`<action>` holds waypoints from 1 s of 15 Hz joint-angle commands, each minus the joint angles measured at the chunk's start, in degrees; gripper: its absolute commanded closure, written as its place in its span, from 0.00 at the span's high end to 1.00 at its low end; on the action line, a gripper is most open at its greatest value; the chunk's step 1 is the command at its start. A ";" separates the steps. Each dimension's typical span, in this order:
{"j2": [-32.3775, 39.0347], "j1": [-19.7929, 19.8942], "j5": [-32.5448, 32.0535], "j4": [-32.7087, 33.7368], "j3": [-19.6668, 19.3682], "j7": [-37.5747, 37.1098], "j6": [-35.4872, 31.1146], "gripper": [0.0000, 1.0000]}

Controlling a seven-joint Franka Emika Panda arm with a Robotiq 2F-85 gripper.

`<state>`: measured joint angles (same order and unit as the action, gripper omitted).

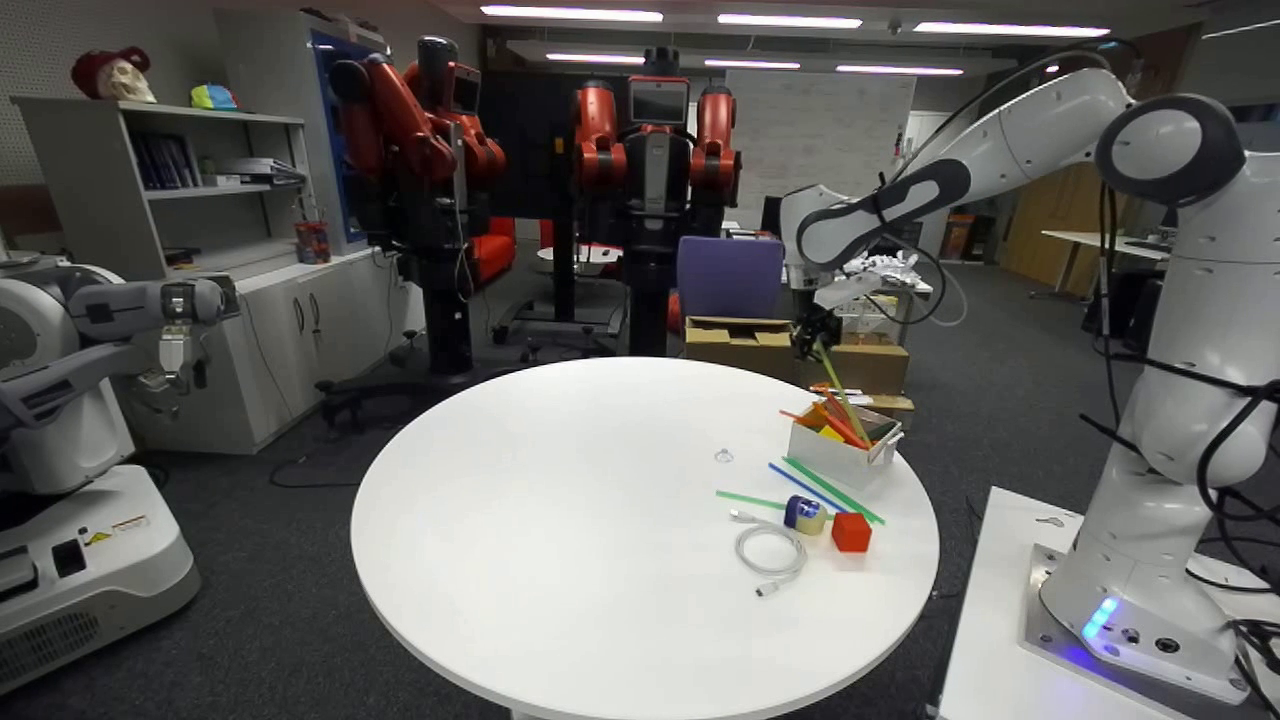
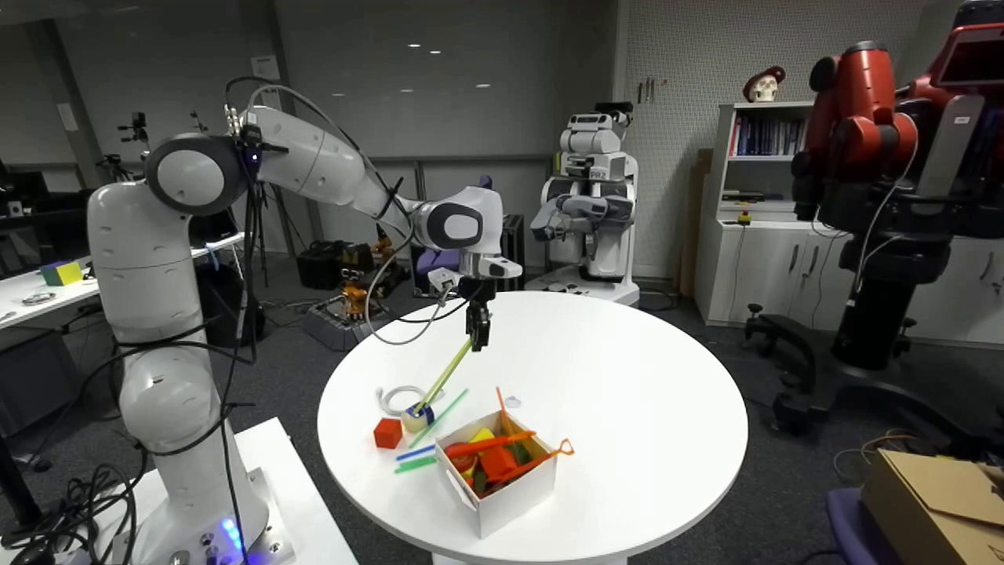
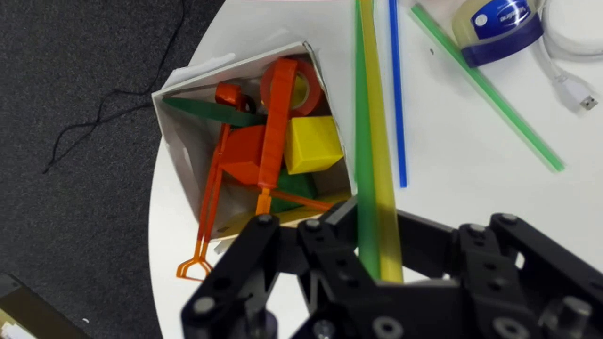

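Gripper (image 3: 379,238) pinching a yellow stick (image 3: 379,141) beside a loaded white box (image 3: 176,146)

Wrist view. Far left: dark grey carpet (image 3: 70,188) showing, a thin black cable (image 3: 96,123) trailing over it.

Left of centre: the white box sitting at the edge of the white table (image 3: 471,197), open side up. In it, a dark green flat piece (image 3: 207,110) is lying upper left, a red tape roll (image 3: 314,96) upper right, a yellow cube (image 3: 313,143) just below the roll, a red block (image 3: 242,153) left of the cube. A red bar (image 3: 278,127) is lying over the heap; a red toy (image 3: 211,183) is poking its loop handle past the lower rim.

Lower centre: fingers (image 3: 419,240) are pressing tight together on the yellow stick, a green strip (image 3: 368,235) running along its left side; cannot tell if that is a separate piece. The yellow stick is reaching out the top of the frame. In an exterior view it (image 2: 459,357) is slanting from the fingers to the lower left.

Right of centre: a blue stick (image 3: 399,103) lying on the table. Farther right: a green stick (image 3: 499,101) lying aslant, its upper part passing beside a Vaseline jar (image 3: 501,28) lying on its side. Upper right: a white USB cable (image 3: 571,88) lying looped, plug pointing down.
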<state>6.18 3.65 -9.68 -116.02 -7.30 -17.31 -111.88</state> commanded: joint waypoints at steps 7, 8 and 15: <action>13.49 2.75 -2.64 18.75 -3.91 -3.37 9.16 0.00; 14.69 2.96 -2.71 19.96 -4.37 -3.30 9.86 0.00; 19.25 3.43 -2.24 22.06 -5.76 -3.37 10.32 0.00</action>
<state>24.06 6.55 -11.65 -95.59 -13.06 -19.94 -103.33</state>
